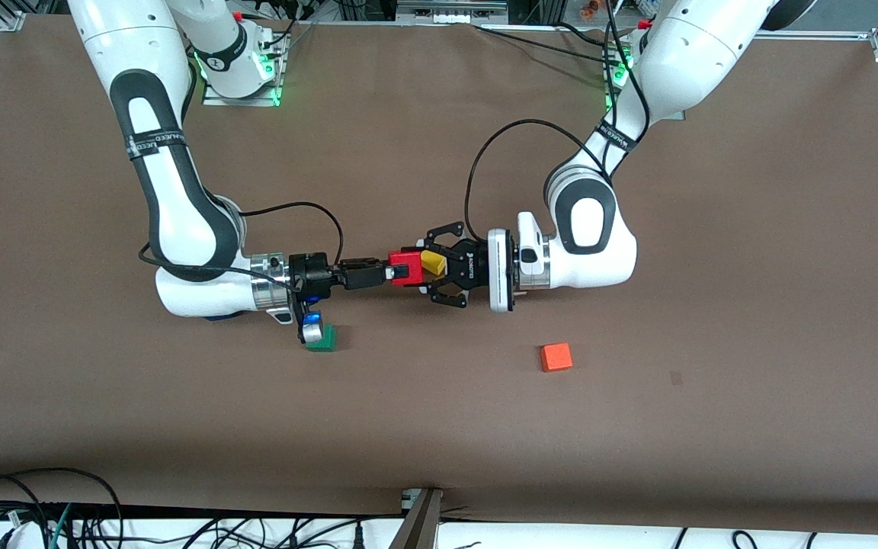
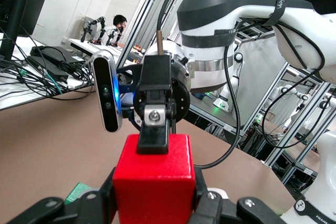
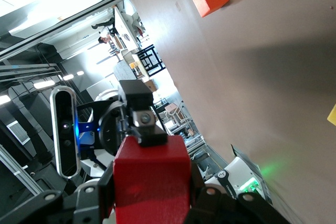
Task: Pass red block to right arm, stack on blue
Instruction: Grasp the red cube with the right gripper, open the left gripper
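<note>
The red block (image 1: 411,260) hangs in the air over the middle of the table, between the two grippers that meet there. My right gripper (image 1: 398,271) comes in from the right arm's end, and its slim black fingers are shut on the block (image 3: 152,179). My left gripper (image 1: 419,269) reaches in from the left arm's end, its linkage fingers (image 2: 92,205) pressed against the block's (image 2: 155,177) two sides. A thin blue edge (image 1: 216,316) peeks out from under the right arm's wrist. It is the blue light of the wrist camera.
A green cube (image 1: 322,339) lies on the table just under the right wrist camera. An orange cube (image 1: 556,357) lies nearer the front camera, toward the left arm's end. A yellow cube (image 1: 433,262) sits on the table below the left gripper.
</note>
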